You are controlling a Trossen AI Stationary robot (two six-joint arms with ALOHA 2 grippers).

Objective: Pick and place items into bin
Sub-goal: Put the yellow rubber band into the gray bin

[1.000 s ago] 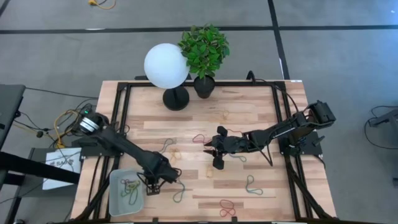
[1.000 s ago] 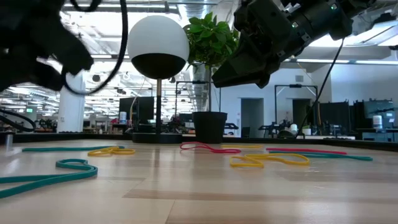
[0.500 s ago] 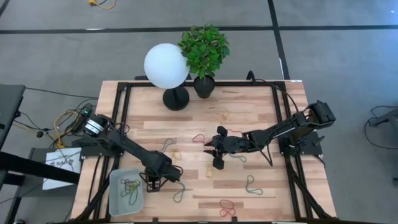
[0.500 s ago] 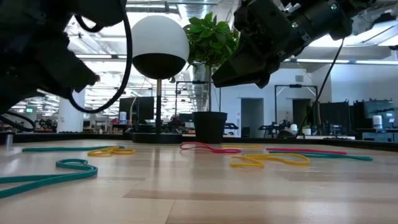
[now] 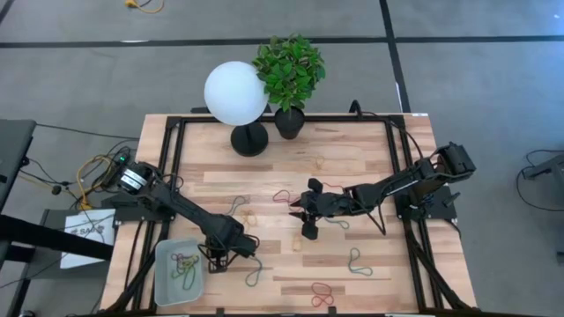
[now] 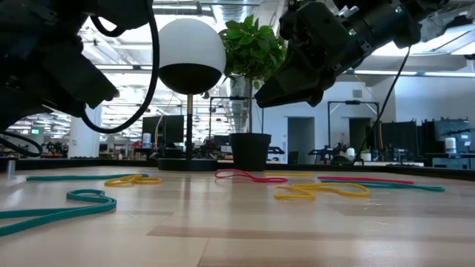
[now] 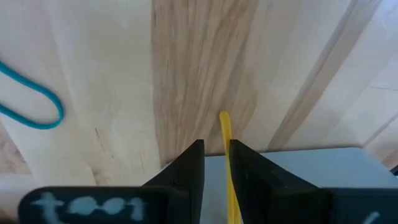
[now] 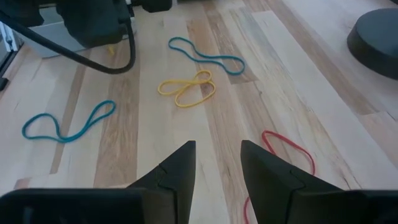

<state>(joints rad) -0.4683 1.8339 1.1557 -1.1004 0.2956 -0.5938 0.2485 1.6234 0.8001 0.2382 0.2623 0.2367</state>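
My left gripper (image 5: pixel 216 261) hangs just right of the bin (image 5: pixel 160 264), a pale shallow tray at the table's near left that holds several coloured bands. In the left wrist view its fingers (image 7: pixel 216 163) are part open around a yellow rubber band (image 7: pixel 225 134), with the bin's pale rim (image 7: pixel 298 163) beside them. My right gripper (image 5: pixel 300 213) is open above the table's middle, touching nothing. A red band (image 8: pixel 287 149) lies under it and a yellow band (image 8: pixel 186 88) lies farther off. Both bands lie flat on the wood. My left gripper has the yellow rubber band (image 7: pixel 226 155) between its two part-open fingers, coming from above and pointing down. The band runs on past the fingertips as a thin strand, and its free end (image 7: pixel 223 116) shows over the wood. Whether that end touches the table I cannot tell.
Loose bands lie scattered: green (image 5: pixel 253 274), teal (image 5: pixel 357 261), red (image 5: pixel 322 293) near the front edge, and red (image 5: pixel 282 195) and yellow (image 5: pixel 249 217) mid-table. A white globe lamp (image 5: pixel 235 93) and a potted plant (image 5: pixel 289 70) stand at the far edge. Black frame rails run along both sides.
My left arm has shifted slightly above the bin's right edge, still part open around the yellow band. In the low view it shows a little farther right. My right gripper has stayed practically still.
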